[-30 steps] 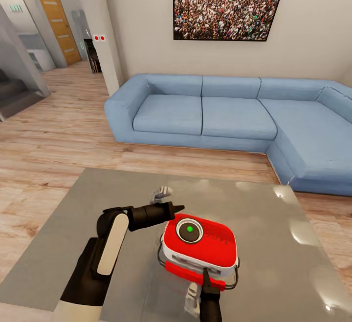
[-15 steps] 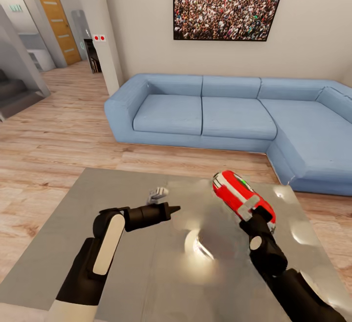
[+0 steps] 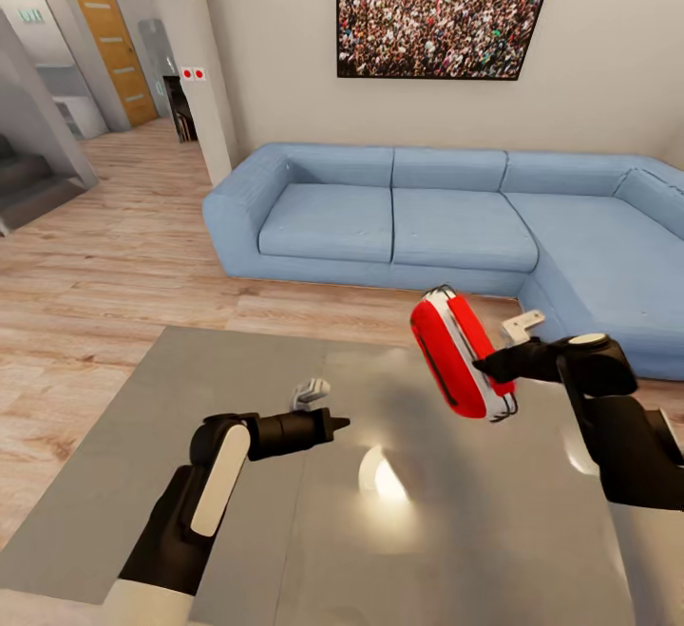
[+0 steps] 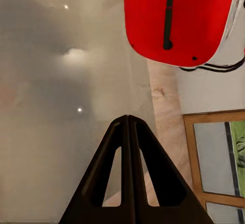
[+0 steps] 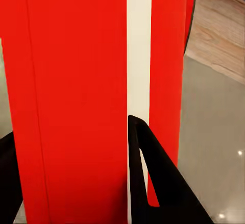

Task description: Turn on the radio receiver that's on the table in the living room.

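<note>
So right now the small flat red rounded-rectangular radio with white edge trim (image 3: 461,352) isn't on the glossy grey-taupe bench (image 3: 285,531) at all. It's up in the air above the bench's far right corner area, pinched by the right pincer (image 3: 496,367). In the right wrist view the dark fingers (image 5: 148,183) sit on either side of the red body, so that one is clamped on the radio.

The radio stands on edge, long axis roughly up-and-down with the top leaning toward the blue sectional sofa (image 3: 446,227). One broad red face points toward the left arm. I can't tell where the dial face is from here; the left wrist view shows a plain red side with a dark slot (image 4: 178,20), no dial that I can make out.

The left pincer (image 3: 337,424) hovers over the middle of the bench with its fingers pressed together, empty. The radio lies up and to the right of its tip, near but apart. My guess is the left arm is the one free to poke the switch, if the dial side gets turned its way.
</note>
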